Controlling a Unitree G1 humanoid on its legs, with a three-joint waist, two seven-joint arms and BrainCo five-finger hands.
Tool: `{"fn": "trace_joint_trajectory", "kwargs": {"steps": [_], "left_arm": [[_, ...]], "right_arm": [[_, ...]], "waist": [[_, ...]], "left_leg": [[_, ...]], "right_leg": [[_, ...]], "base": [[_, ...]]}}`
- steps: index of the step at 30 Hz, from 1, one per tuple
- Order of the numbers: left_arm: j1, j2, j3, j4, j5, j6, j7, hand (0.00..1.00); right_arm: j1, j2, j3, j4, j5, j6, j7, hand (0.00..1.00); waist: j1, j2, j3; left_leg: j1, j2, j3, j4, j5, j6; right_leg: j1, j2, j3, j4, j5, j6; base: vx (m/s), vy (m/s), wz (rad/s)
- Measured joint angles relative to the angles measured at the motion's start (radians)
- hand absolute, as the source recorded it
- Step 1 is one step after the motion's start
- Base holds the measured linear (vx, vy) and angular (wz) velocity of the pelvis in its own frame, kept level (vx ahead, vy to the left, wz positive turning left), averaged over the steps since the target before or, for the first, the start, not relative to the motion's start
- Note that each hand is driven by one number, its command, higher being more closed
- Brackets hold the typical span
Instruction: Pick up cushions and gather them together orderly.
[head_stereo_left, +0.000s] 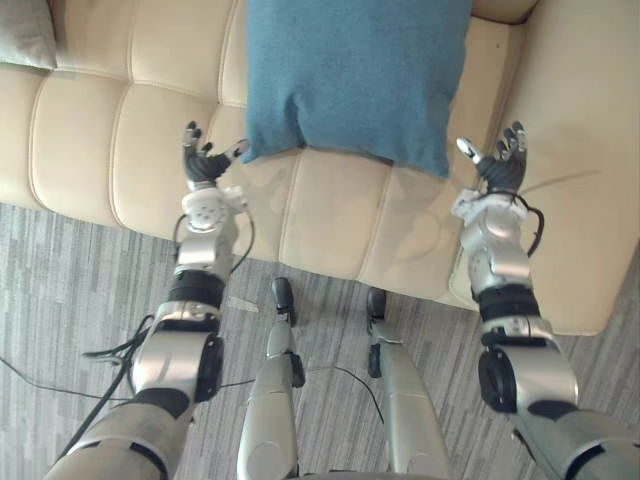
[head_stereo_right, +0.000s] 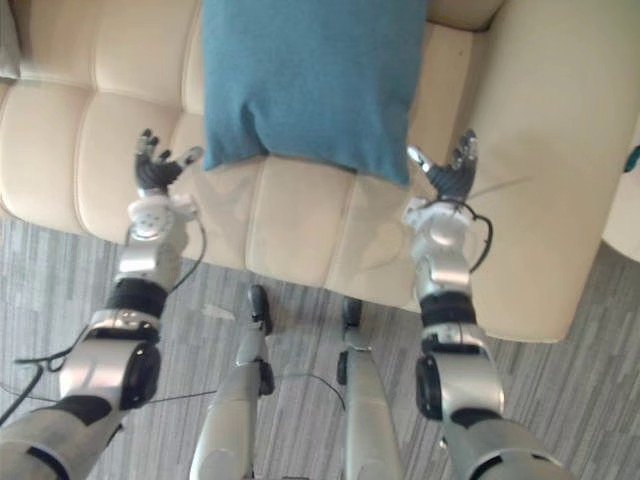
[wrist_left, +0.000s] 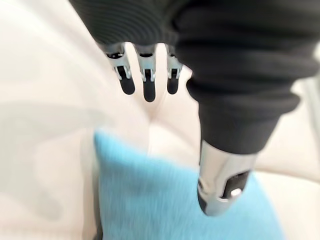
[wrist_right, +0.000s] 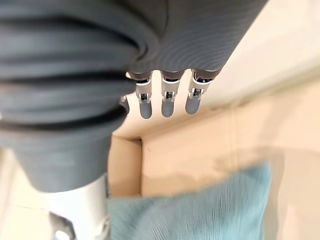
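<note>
A blue cushion (head_stereo_left: 350, 75) leans against the backrest of a cream sofa (head_stereo_left: 120, 150), its near edge facing me. My left hand (head_stereo_left: 203, 162) hovers open just off the cushion's near left corner, thumb tip close to the fabric. At the near right corner my right hand (head_stereo_left: 500, 165) is open too, fingers spread, a small gap from the cushion. The left wrist view shows straight fingers (wrist_left: 148, 82) above the blue cushion (wrist_left: 165, 200); the right wrist view shows the same for its fingers (wrist_right: 167, 97) and the cushion (wrist_right: 200, 207). Neither hand holds anything.
A grey cushion (head_stereo_left: 25, 32) peeks in at the sofa's far left. The sofa's armrest (head_stereo_left: 585, 150) rises close on my right hand's outer side. Grey striped carpet (head_stereo_left: 60, 290) lies in front of the sofa.
</note>
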Motion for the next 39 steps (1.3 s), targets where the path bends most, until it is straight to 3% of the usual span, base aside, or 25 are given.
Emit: {"fn": "trace_joint_trajectory", "kwargs": {"steps": [4, 8, 10, 15, 23, 32, 34, 35, 36, 37, 38, 39], "left_arm": [[0.272, -0.026, -0.066, -0.175, -0.006, -0.041, -0.038, 0.0], [0.469, -0.137, -0.086, -0.197, -0.008, -0.045, -0.089, 0.0], [0.58, -0.211, -0.079, -0.171, -0.031, -0.046, -0.093, 0.0], [0.776, -0.295, -0.015, 0.049, 0.02, -0.03, -0.146, 0.0], [0.794, -0.311, 0.136, 0.304, 0.184, 0.019, -0.172, 0.0], [0.783, -0.311, 0.157, 0.371, 0.236, 0.031, -0.173, 0.0], [0.761, -0.306, 0.152, 0.368, 0.254, 0.033, -0.173, 0.0], [0.755, -0.318, 0.162, 0.358, 0.271, 0.036, -0.173, 0.0], [0.757, -0.32, 0.171, 0.352, 0.272, 0.036, -0.172, 0.0], [0.749, -0.316, 0.171, 0.348, 0.274, 0.036, -0.172, 0.0], [0.748, -0.312, 0.17, 0.339, 0.274, 0.038, -0.172, 0.0], [0.754, -0.311, 0.17, 0.334, 0.274, 0.039, -0.172, 0.0]], "right_arm": [[0.284, 0.02, 0.044, -0.14, -0.037, -0.03, 0.092, 0.0], [0.481, 0.126, 0.032, -0.136, -0.037, -0.034, 0.155, 0.0], [0.569, 0.2, 0.01, -0.085, -0.033, -0.057, 0.173, 0.0], [0.708, 0.292, -0.026, 0.248, -0.01, -0.047, 0.236, 0.0], [0.709, 0.313, -0.089, 0.463, -0.038, -0.005, 0.245, 0.0], [0.662, 0.315, -0.103, 0.515, -0.106, 0.024, 0.232, 0.0], [0.639, 0.324, -0.099, 0.528, -0.116, 0.025, 0.23, 0.0], [0.626, 0.328, -0.094, 0.533, -0.119, 0.026, 0.23, 0.0], [0.615, 0.332, -0.093, 0.533, -0.124, 0.028, 0.229, 0.0], [0.61, 0.335, -0.09, 0.533, -0.127, 0.028, 0.23, 0.0], [0.611, 0.335, -0.09, 0.536, -0.138, 0.028, 0.23, 0.0], [0.611, 0.334, -0.09, 0.539, -0.145, 0.027, 0.23, 0.0]], "waist": [[0.0, -0.005, -0.009], [-0.001, -0.025, -0.051], [-0.002, -0.029, -0.061], [0.001, -0.032, -0.231], [0.016, -0.034, -0.321], [0.019, -0.042, -0.321], [0.019, -0.056, -0.297], [0.026, -0.038, -0.292], [0.032, -0.03, -0.289], [0.023, -0.034, -0.289], [0.02, -0.046, -0.293], [0.021, -0.053, -0.294]], "left_leg": [[0.105, -0.002, 0.005, 0.02, -0.04, 0.001], [0.161, -0.008, 0.006, 0.017, -0.046, 0.005], [0.228, -0.008, 0.009, 0.008, -0.06, 0.002], [0.363, -0.013, 0.032, -0.001, -0.109, -0.001], [0.497, -0.017, 0.088, -0.034, -0.133, -0.005], [0.547, -0.023, 0.145, -0.033, -0.15, -0.006], [0.552, -0.018, 0.159, -0.001, -0.163, 0.002], [0.533, 0.018, 0.164, 0.019, -0.18, 0.014], [0.521, 0.034, 0.165, 0.033, -0.18, 0.014], [0.505, 0.044, 0.151, 0.07, -0.178, 0.012], [0.499, 0.042, 0.133, 0.096, -0.177, 0.012], [0.491, 0.038, 0.127, 0.109, -0.178, 0.013]], "right_leg": [[0.113, -0.005, -0.003, -0.003, -0.028, 0.001], [0.173, -0.006, -0.008, -0.015, -0.036, 0.003], [0.248, -0.004, -0.009, -0.048, -0.037, 0.005], [0.412, -0.005, -0.003, -0.134, -0.041, 0.012], [0.532, -0.006, 0.039, -0.217, -0.025, 0.028], [0.556, -0.001, 0.097, -0.219, 0.008, 0.034], [0.554, -0.007, 0.067, -0.186, 0.012, 0.039], [0.546, 0.004, 0.061, -0.168, 0.019, 0.06], [0.508, 0.009, 0.029, -0.047, -0.024, 0.035], [0.452, -0.015, -0.027, 0.228, -0.101, 0.023], [0.451, -0.046, -0.036, 0.362, -0.123, 0.055], [0.457, -0.061, -0.034, 0.405, -0.123, 0.062]], "base": [[0.04, -0.033, -0.02], [0.08, -0.021, 0.0], [0.12, -0.002, -0.05], [0.14, 0.015, -0.07], [0.02, 0.022, -0.17], [0.02, 0.012, -0.23], [-0.05, -0.017, -0.14], [-0.07, -0.005, -0.17], [-0.08, -0.017, 0.0], [-0.03, -0.062, 0.33], [0.01, -0.102, 0.41], [-0.02, -0.226, 0.51]]}}
